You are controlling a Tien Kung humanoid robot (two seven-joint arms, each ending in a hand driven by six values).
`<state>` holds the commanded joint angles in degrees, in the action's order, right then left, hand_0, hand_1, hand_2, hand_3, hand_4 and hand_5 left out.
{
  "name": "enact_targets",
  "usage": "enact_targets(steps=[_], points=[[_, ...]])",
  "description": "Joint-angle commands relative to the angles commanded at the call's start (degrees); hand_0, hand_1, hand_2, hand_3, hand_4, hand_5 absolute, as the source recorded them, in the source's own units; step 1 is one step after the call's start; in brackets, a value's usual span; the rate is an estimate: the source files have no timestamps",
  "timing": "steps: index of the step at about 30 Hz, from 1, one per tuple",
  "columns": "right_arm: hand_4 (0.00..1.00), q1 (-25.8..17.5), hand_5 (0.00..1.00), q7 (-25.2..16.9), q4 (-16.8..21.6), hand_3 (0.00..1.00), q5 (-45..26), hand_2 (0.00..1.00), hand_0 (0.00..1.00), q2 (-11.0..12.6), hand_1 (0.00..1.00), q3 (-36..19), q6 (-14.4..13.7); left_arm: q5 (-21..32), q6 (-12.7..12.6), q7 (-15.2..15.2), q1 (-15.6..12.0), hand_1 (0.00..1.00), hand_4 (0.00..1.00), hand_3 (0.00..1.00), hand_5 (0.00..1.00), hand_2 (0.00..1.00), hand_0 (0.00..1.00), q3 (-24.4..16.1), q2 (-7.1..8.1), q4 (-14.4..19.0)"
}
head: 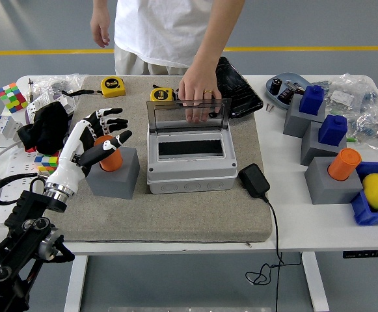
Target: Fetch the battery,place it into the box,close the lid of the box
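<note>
Left hand (pixel 104 132), fingers spread and loosely curved, hovers around the top of the orange battery (pixel 110 158) without gripping it; thumb lies across the front, the other fingers reach behind. The battery stands upright in a grey holder block (pixel 114 177) on the tan mat (pixel 175 214), just left of the grey box (pixel 190 164). The box's clear lid (pixel 189 116) stands raised, held from the far side by a person's hand (pixel 197 93). The right hand is out of view. Risk: if the fingers close off-centre or too high on the battery, it could tilt in its socket or slip free on lifting; carrying it across could also knock the box wall or the held lid.
</note>
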<state>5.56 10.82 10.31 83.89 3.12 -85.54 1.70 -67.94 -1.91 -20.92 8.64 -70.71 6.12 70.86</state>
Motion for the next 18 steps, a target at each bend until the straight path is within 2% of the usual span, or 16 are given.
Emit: enact_targets(steps=[4,5,10,11,16,17,18], points=[[0.998,0.0,0.637,-0.1,0.0,0.648,0.1,0.704,0.695,0.0,0.672,0.0,0.0,-0.2,-1.5,-2.2,-0.2,0.599,0.998,0.646,0.179,0.537,0.572,1.0,-0.27,-1.4],[0.998,0.0,0.636,-0.1,0.0,0.648,0.0,0.704,0.695,0.0,0.673,0.0,0.0,0.1,-1.8,-2.8,-0.1,0.53,0.998,0.572,0.025,0.459,0.504,1.1,-0.35,-1.7],[0.998,0.1,0.636,-0.1,0.0,0.648,-0.1,0.704,0.695,0.0,0.673,0.1,-0.1,0.8,-3.2,-4.4,0.4,0.53,0.998,0.572,0.025,0.459,0.504,1.8,-0.6,-3.3],[0.998,0.1,0.636,-0.2,0.0,0.646,-0.1,0.704,0.695,0.0,0.672,0.1,-0.1,1.0,-3.4,-4.7,0.5,0.452,0.998,0.522,0.002,0.429,0.425,1.9,-0.67,-3.6],[0.998,0.1,0.636,-0.2,0.0,0.646,-0.1,0.704,0.695,-0.1,0.672,0.1,-0.1,2.5,-4.0,-6.1,1.6,0.452,0.998,0.522,0.002,0.429,0.425,2.5,-1.23,-5.5],[0.998,0.1,0.636,-0.2,0.0,0.646,-0.1,0.704,0.693,-0.1,0.67,0.1,-0.1,2.7,-4.1,-6.2,1.7,0.357,0.897,0.466,0.002,0.391,0.306,2.6,-1.32,-5.7],[0.998,0.1,0.636,-0.2,0.0,0.646,-0.1,0.704,0.693,-0.1,0.67,0.1,-0.1,2.8,-4.1,-6.3,1.8,0.357,0.897,0.466,0.002,0.391,0.306,2.7,-1.42,-6.0]])
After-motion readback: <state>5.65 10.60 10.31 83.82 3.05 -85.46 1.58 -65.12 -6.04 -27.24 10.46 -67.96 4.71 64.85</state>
